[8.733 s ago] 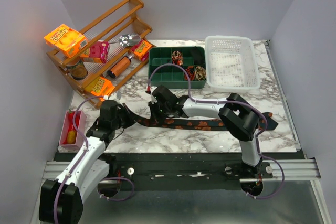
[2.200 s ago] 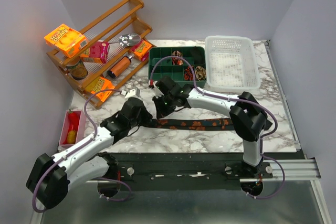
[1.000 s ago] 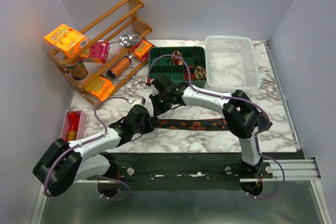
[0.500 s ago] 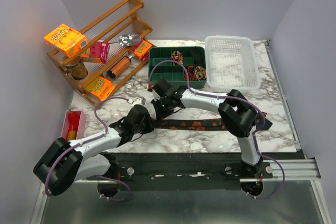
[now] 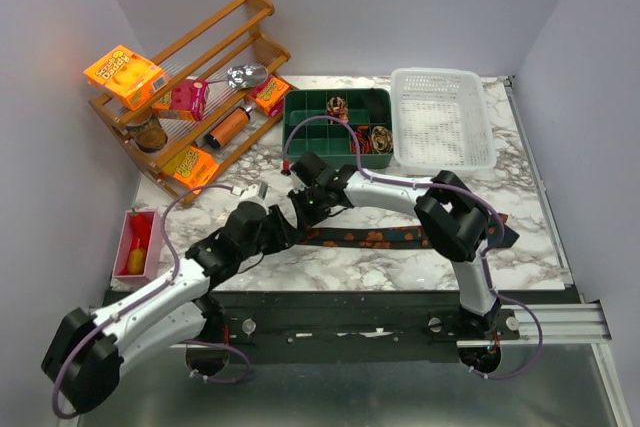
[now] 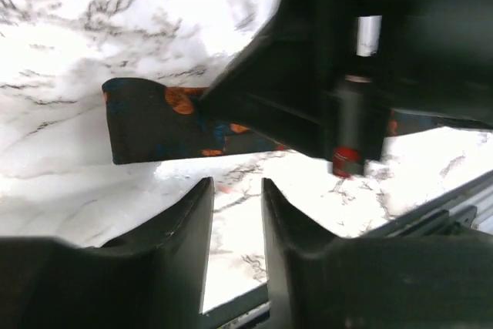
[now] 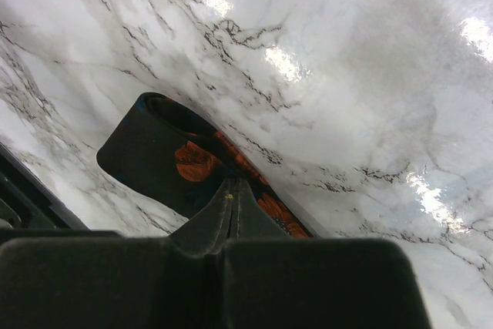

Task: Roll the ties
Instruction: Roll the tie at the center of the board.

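Where the tie (image 5: 372, 239) is lying: stretching flat, left to right, across the near part of the marble table (image 5: 330, 269), between the two arms, with its right end running under the right arm's elbow.
Left end of it: curling over itself in a small fold, as the right wrist view is showing.
Right gripper (image 5: 299, 215): fingers sitting fully together, tips pressing on the fabric just inside that folded end. I cannot tell whether any cloth is caught between them.
Left gripper (image 6: 236, 184): jaws standing slightly apart with only marble showing in the gap, hovering just beside the folded end on its near side and not touching it.
Green tray (image 5: 300, 107): sitting behind the tie, near the back, and holding small patterned coils (image 5: 381, 134) in its compartments.
White basket (image 5: 443, 165): sitting against the tray's right side.
Wooden rack (image 5: 215, 29): leaning at the back left, carrying orange packets (image 5: 124, 75).
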`<state>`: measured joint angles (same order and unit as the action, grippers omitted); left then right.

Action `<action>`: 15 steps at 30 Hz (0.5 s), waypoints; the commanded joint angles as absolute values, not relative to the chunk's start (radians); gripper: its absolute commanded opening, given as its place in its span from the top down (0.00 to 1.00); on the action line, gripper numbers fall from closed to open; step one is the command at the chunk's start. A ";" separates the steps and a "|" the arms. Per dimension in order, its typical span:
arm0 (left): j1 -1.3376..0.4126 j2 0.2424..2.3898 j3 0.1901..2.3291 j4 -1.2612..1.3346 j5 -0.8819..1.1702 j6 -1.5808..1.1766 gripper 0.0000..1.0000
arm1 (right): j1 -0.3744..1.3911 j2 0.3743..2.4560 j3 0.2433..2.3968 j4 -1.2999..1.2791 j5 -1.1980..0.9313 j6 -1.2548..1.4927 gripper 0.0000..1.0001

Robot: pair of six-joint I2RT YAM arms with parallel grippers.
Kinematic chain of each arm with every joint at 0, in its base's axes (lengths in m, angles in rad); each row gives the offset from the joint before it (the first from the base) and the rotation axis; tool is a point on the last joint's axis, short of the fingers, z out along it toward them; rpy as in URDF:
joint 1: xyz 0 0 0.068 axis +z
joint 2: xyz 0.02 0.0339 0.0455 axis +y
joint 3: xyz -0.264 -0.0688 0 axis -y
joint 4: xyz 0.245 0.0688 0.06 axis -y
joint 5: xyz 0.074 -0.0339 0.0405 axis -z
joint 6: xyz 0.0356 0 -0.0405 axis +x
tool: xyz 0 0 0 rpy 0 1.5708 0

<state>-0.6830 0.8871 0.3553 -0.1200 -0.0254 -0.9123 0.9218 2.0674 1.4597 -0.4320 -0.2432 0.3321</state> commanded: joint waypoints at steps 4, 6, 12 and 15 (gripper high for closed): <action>-0.669 0.807 0.437 -0.308 -0.127 -0.927 0.30 | 0.928 2.083 1.408 -0.425 -0.222 0.324 0.98; -0.658 0.840 0.436 -0.292 -0.120 -0.927 0.29 | 0.930 2.080 1.402 -0.425 -0.221 0.322 0.98; -0.600 0.954 0.427 -0.221 -0.107 -0.917 0.31 | 0.930 2.075 1.387 -0.419 -0.219 0.316 0.98; -0.549 0.976 0.408 -0.173 -0.078 -0.896 0.33 | 0.928 2.080 1.385 -0.420 -0.222 0.318 0.98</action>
<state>-0.6044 0.9581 0.4271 -0.2325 -0.0788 -0.9215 0.9215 2.0575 1.4261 -0.3836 -0.2447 0.3321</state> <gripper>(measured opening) 0.683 0.024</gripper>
